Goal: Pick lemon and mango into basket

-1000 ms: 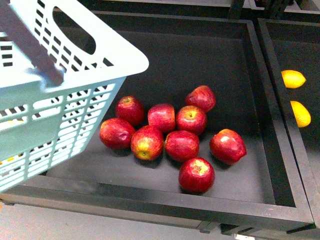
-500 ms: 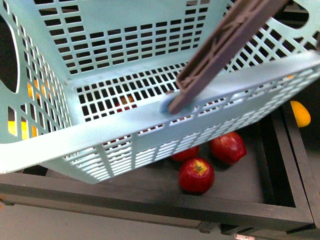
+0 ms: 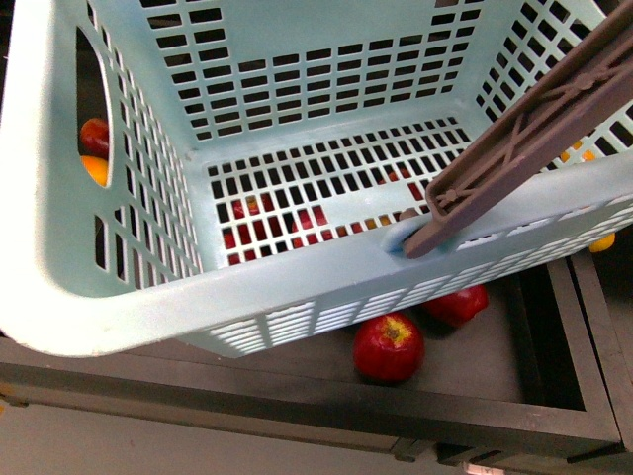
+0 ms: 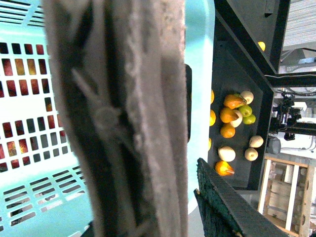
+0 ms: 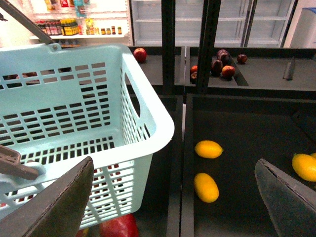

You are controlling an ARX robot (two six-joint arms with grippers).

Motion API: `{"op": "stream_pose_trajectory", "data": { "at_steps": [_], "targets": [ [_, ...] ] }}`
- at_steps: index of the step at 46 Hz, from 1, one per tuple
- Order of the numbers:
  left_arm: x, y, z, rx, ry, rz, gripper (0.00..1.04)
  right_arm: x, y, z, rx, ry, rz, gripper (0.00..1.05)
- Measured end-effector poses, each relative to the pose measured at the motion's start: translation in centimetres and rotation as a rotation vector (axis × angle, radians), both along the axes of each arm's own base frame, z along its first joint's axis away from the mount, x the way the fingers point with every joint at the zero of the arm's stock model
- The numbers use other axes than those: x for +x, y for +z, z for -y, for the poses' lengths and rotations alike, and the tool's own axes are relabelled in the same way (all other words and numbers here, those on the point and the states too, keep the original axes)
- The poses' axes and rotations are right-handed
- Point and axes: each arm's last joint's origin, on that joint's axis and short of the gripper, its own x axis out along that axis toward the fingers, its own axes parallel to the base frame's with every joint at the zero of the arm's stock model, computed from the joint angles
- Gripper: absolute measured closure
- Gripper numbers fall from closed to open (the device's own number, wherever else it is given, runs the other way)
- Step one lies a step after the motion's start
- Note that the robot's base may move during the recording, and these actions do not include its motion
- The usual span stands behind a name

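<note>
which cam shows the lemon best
Right wrist view: the lemon lies unobstructed in the dark bin beside the basket. In the front view the basket mostly hides it; the left wrist view shows mainly the handle.

Aqua slotted basket (image 3: 247, 287), brn handle (image 3: 534, 148)

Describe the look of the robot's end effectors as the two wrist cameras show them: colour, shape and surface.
Right end effector: two broad, wedge-shaped fingers, dark grey-brown with a matt, finely grained surface. Left end effector: only one finger shows, blackish-green, slab-like, with a rough, pebbled face. No cables or markings are visible; the front view shows neither arm.
</note>
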Motion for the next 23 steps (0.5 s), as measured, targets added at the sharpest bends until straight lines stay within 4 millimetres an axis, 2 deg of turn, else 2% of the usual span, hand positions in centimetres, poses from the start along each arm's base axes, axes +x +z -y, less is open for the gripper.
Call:
{"op": "stream_pose_trajectory", "data": {
  "at_steps": [8,10,11,17,19,23],
  "targets": [
    [0.0,0.0,0.0,0.001,0.001,0.000,0.78,0.0,0.0,0.0,0.000,0.000,0.000,0.09],
    [0.0,0.0,0.0,0.001,0.002,0.001,0.78,0.0,-0.1,0.0,0.075,-0.070,-0.127,0.09],
    [0.0,0.0,0.0,0.002,0.002,0.002,0.78,0.1,0.0,0.0,0.119,-0.155,-0.272,0.09],
    [0.0,0.0,0.0,0.003,0.003,0.004,0.78,0.6,-0.4,0.5,0.312,-0.370,-0.580,0.09],
    [0.0,0.0,0.0,0.003,-0.001,0.004,0.78,0.9,-0.7,1.1,0.392,-0.426,-0.600,0.09],
    [0.0,0.0,0.0,0.001,0.001,0.001,0.78,2.0,0.1,2.9,0.480,-0.508,-0.533,0.09]
  ]
}}
